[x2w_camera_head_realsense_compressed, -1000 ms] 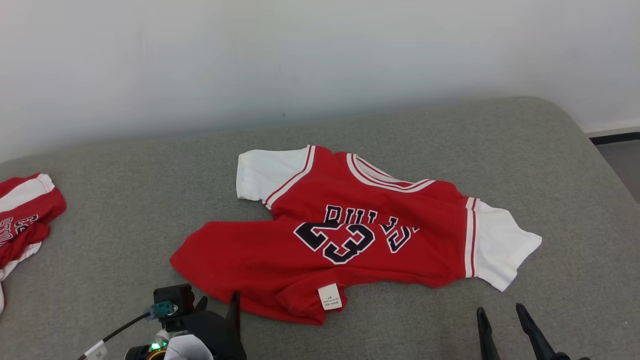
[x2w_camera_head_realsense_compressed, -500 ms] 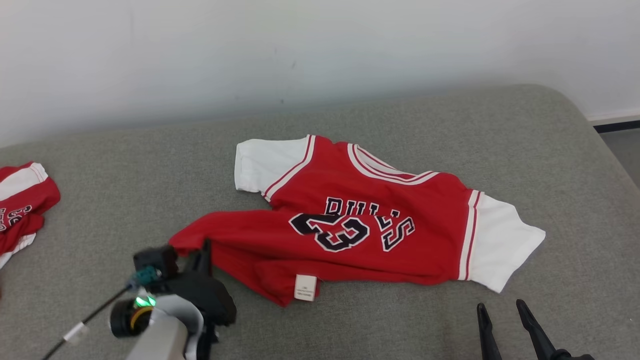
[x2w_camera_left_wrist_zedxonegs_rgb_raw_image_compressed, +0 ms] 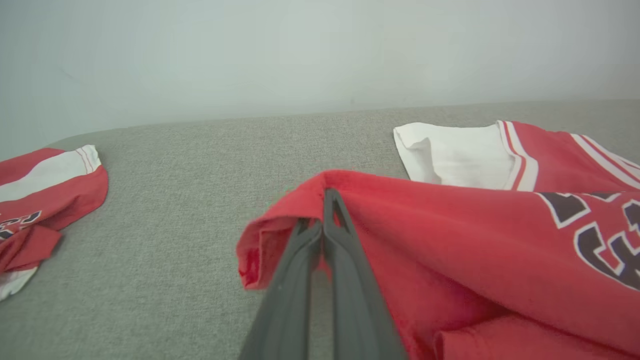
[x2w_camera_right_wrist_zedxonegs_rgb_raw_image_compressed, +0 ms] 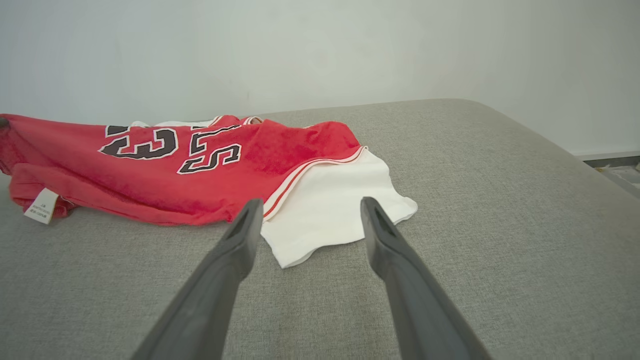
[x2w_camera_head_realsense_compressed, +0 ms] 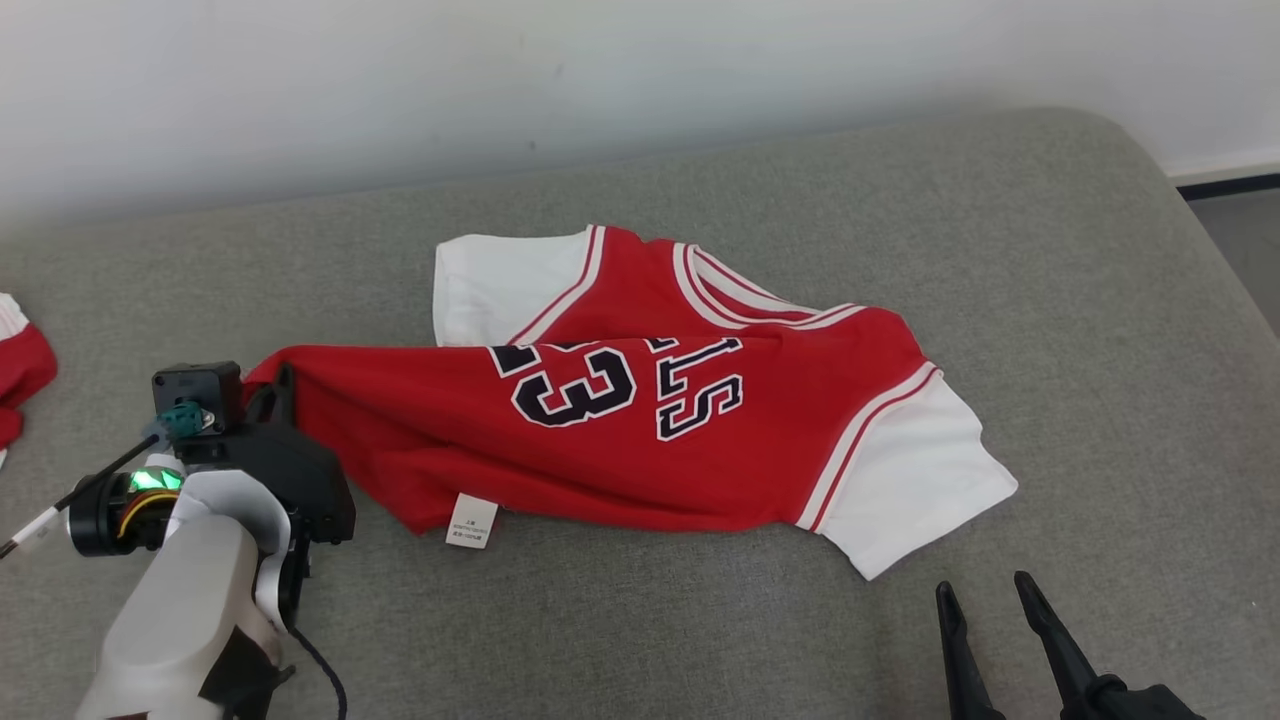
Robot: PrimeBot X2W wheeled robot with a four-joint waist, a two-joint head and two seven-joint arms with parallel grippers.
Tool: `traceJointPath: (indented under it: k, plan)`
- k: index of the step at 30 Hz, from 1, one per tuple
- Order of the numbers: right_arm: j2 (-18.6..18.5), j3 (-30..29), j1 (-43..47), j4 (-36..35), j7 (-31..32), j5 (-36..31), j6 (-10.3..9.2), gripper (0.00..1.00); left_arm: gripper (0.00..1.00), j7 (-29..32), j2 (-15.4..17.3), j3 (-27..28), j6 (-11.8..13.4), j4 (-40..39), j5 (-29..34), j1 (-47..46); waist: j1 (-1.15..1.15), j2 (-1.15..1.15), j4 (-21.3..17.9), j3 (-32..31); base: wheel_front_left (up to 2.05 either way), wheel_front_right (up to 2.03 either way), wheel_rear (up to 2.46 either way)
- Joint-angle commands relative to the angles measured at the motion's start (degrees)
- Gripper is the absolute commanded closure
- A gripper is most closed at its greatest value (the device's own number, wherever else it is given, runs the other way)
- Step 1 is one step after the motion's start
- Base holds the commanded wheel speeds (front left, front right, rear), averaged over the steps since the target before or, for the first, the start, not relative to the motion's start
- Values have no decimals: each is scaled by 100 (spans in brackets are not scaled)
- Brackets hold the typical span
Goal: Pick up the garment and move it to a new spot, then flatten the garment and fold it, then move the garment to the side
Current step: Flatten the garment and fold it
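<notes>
Action at the near edge: the right gripper (x2w_camera_head_realsense_compressed: 985, 592) is sitting low over the grey cushion (x2w_camera_head_realsense_compressed: 1100, 350), its two dark fingers spreading wide with nothing between them, pointing toward the near white sleeve (x2w_camera_head_realsense_compressed: 920, 480) and stopping just short of it. Over on the left, the left gripper (x2w_camera_head_realsense_compressed: 275, 385) is clamping the hem corner of the red jersey (x2w_camera_head_realsense_compressed: 640, 440). In the left wrist view its fingers (x2w_camera_left_wrist_zedxonegs_rgb_raw_image_compressed: 350, 280) are pressing together on a bunched fold of red cloth. The jersey is lying mid-cushion, numbers up, with long folds running from the grip and a white label (x2w_camera_head_realsense_compressed: 472, 520) showing at its near edge. Farther back, the other white sleeve (x2w_camera_head_realsense_compressed: 500, 285) is lying flat. Far left, a second red-and-white garment (x2w_camera_head_realsense_compressed: 20, 365) is sitting well apart, and a pale wall (x2w_camera_head_realsense_compressed: 600, 70) is rising behind.
</notes>
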Motion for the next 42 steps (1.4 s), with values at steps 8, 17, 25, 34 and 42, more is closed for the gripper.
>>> traceJointPath:
  k: [8, 17, 25, 34, 42]
  plan:
    - [-4, -69, -69, -7, -22, 15, 5, 0, 0, -228, -226, -154, -149, 360, -29, 19, -1, -1, 91, 157, 0, 0, 0]
    - [-5, -249, 34, 19, 30, 40, 5, 0, 0, -718, -571, -136, -288, 116, -156, 707, -1, -1, 572, -205, 0, 0, 0]
    - [-5, -211, 96, 65, 101, 63, 5, 0, 0, -767, -771, -283, -512, -120, -211, 1247, -1, -1, 709, -501, 0, 0, 0]
    - [-5, -15, 141, 28, 187, 64, 5, 0, 0, -511, -846, -436, -604, 326, -338, 973, -1, -1, 323, -523, 0, 0, 0]
    - [-5, -27, 179, -18, 180, 67, 5, 0, 0, -433, -818, -441, -549, 735, -403, 746, -1, -1, 143, -447, 0, 0, 0]
